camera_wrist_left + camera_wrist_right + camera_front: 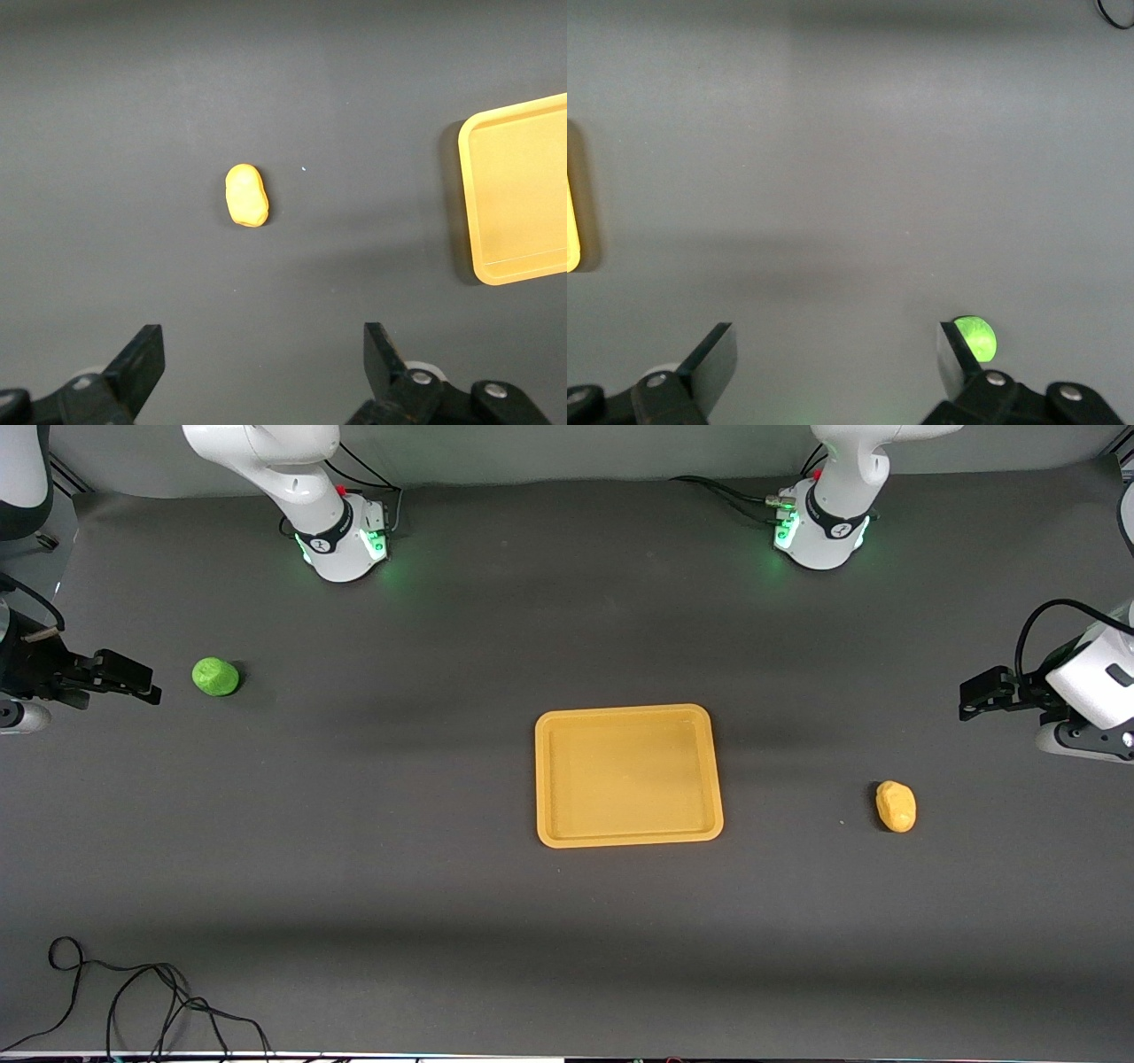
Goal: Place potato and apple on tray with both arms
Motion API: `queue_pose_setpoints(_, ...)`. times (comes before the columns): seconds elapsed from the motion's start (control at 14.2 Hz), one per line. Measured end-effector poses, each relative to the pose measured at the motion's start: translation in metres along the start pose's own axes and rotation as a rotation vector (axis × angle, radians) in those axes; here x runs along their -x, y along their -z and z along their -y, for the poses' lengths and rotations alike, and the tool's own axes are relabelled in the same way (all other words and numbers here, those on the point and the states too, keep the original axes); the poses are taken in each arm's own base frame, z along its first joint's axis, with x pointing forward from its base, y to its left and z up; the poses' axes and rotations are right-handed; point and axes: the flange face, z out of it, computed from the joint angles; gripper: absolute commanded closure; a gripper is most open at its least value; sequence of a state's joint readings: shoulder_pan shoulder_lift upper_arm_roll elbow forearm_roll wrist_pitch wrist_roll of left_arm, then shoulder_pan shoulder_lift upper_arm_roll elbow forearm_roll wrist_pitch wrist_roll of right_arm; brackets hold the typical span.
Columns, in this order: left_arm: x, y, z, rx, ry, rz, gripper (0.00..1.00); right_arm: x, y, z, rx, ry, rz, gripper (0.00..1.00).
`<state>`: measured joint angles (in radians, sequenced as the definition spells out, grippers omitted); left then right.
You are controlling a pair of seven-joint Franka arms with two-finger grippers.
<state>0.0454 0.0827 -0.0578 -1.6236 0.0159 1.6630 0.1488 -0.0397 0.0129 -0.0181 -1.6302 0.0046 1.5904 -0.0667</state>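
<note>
The yellow-orange tray lies in the middle of the table, with nothing on it. The green apple sits toward the right arm's end. The potato lies toward the left arm's end. My right gripper is open and empty, up over bare table beside the apple. In the right wrist view the apple shows just outside one fingertip of the gripper. My left gripper is open and empty over bare table close to the potato. In the left wrist view the potato lies ahead of the gripper, with the tray beside it.
A loose black cable lies at the table's front edge toward the right arm's end. The arm bases stand along the back with cables beside them. A strip of the tray shows at the edge of the right wrist view.
</note>
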Motion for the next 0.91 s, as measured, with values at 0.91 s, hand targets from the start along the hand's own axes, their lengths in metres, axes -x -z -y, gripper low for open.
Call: queue_pose_setpoints(0.91,-0.0009,-0.0002,-0.0056,0.000,-0.006,0.001,0.00,-0.0001,0.0015,0.0002,0.000,-0.020,-0.003,0.00)
